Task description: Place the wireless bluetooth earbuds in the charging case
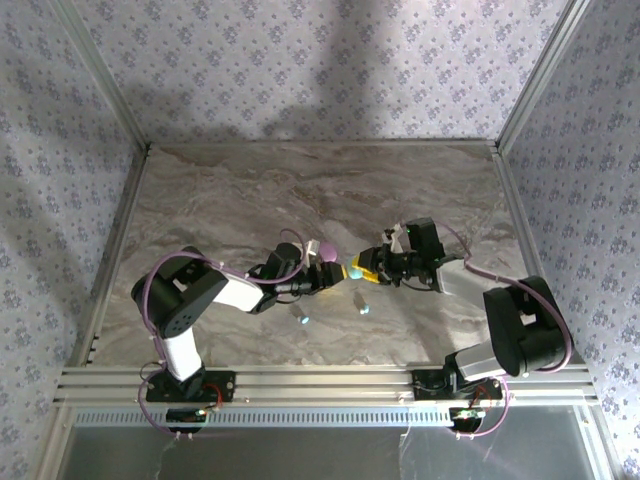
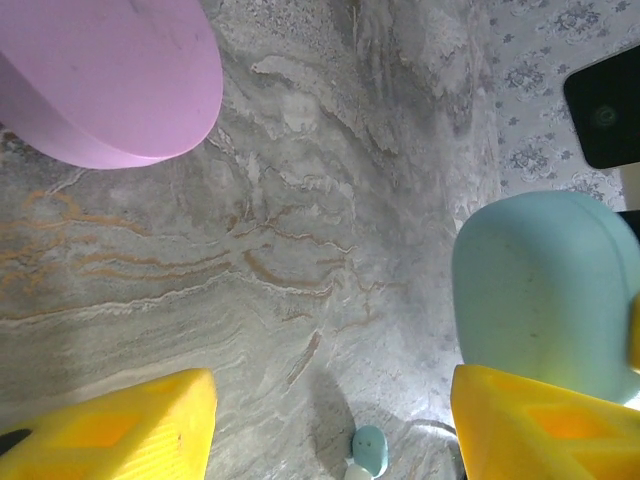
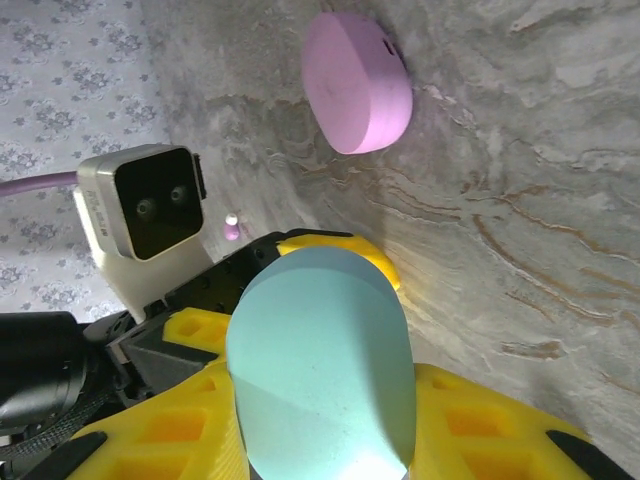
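My right gripper [image 3: 322, 445] is shut on a pale teal oval charging case [image 3: 320, 360], with its yellow fingers [image 3: 175, 430] pressed on both sides. In the top view that case [image 1: 353, 271] hangs mid-table between the two grippers. My left gripper [image 2: 330, 430] is open with bare table between its jaws, and the teal case [image 2: 540, 290] sits just beyond its right finger [image 2: 545, 425]. A teal earbud [image 2: 370, 450] lies on the table under the left gripper. Two teal earbuds [image 1: 301, 319] [image 1: 365, 309] lie nearer the front edge. A tiny pink earbud [image 3: 231, 229] lies farther off.
A closed pink oval case [image 1: 322, 248] [image 2: 110, 80] [image 3: 355, 80] lies on the marble table [image 1: 230, 200] just behind the left gripper [image 1: 326, 278]. The right gripper [image 1: 368, 268] faces it closely. Patterned walls enclose the table on three sides.
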{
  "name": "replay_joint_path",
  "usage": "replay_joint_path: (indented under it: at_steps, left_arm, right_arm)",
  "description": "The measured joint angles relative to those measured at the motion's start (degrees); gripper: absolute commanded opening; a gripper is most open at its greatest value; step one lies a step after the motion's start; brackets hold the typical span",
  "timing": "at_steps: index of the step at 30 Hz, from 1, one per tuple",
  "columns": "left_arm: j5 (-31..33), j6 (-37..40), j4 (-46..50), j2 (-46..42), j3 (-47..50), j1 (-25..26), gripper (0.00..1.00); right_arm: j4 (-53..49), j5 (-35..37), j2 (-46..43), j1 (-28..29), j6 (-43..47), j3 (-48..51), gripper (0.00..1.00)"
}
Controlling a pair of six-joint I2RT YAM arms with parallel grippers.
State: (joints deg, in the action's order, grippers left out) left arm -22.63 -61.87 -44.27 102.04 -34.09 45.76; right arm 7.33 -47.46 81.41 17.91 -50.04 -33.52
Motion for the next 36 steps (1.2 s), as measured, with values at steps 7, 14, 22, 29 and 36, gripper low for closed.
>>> replay_joint_path:
  at_steps: [7,14,22,29,36]
  left_arm:
    - [0.1,0.6,1.2,-1.1,0.7,-0.5,0.6]
    - [-0.1,1.0,1.2,-4.6,2.5,-1.2,0.49]
    - [-0.3,1.0,2.6,-5.3,2.5,-4.9,0.48]
    - [-0.3,1.6,4.8,-5.4,2.5,-5.2,0.48]
    - [-0.3,2.5,6.5,-6.8,2.8,-5.6,0.48]
  right_arm:
    - [-1.7,0.4,-0.5,0.0,1.1,0.0,0.33]
    - [-8.3,4.5,-0.5,1.9,5.6,-0.7,0.33]
    - [-23.7,19.8,1.0,9.7,15.3,-8.7,0.33]
    - [-32.5,33.7,5.9,16.6,19.6,-14.4,0.34]
    - [-37.0,42.5,9.1,20.3,20.9,-18.3,0.43]
